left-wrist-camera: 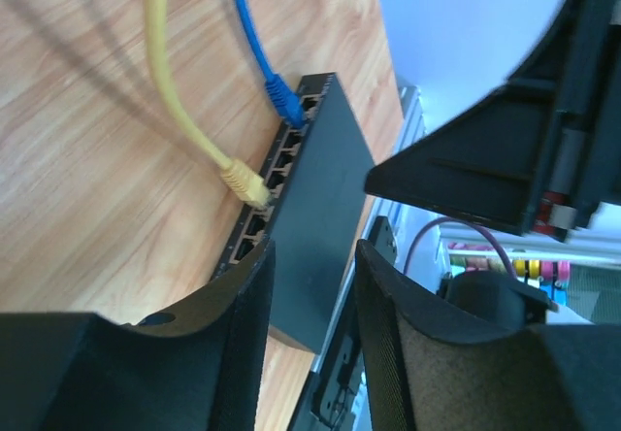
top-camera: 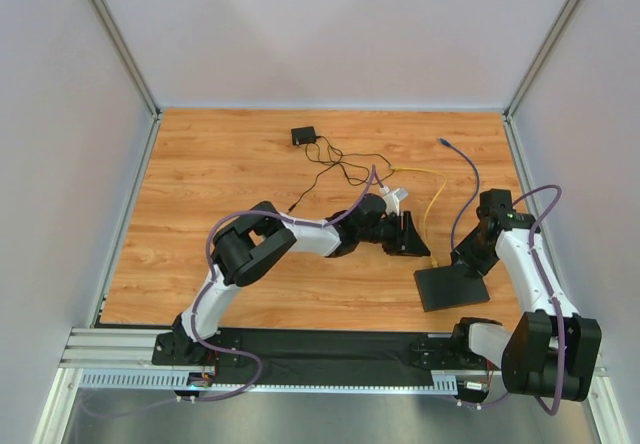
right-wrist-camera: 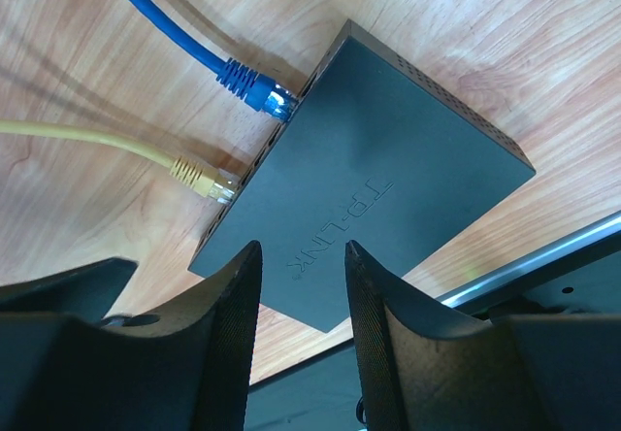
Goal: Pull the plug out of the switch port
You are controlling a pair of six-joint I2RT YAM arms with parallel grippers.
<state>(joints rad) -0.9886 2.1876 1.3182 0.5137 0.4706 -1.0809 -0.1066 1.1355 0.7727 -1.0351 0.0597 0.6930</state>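
1 flat black switch box (right-wrist-camera: 388,149). 2 cables plugged in: 1 yellow cable (right-wrist-camera: 87,138), 1 blue cable (right-wrist-camera: 165,23). 1 small black adapter (top-camera: 303,136) w/ 1 thin cord (top-camera: 345,164). 2 arms: left end effector (left-wrist-camera: 310,290), right end effector (right-wrist-camera: 301,276). 1 tabletop (top-camera: 200,164).

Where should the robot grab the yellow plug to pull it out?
On the yellow plug, at its stubby body right where it sticks out of the switch. Come from above with one finger on each side, since it lies level with room on both sides.

right gripper (right-wrist-camera: 301,256) hides the far corner of the switch (right-wrist-camera: 408,159).
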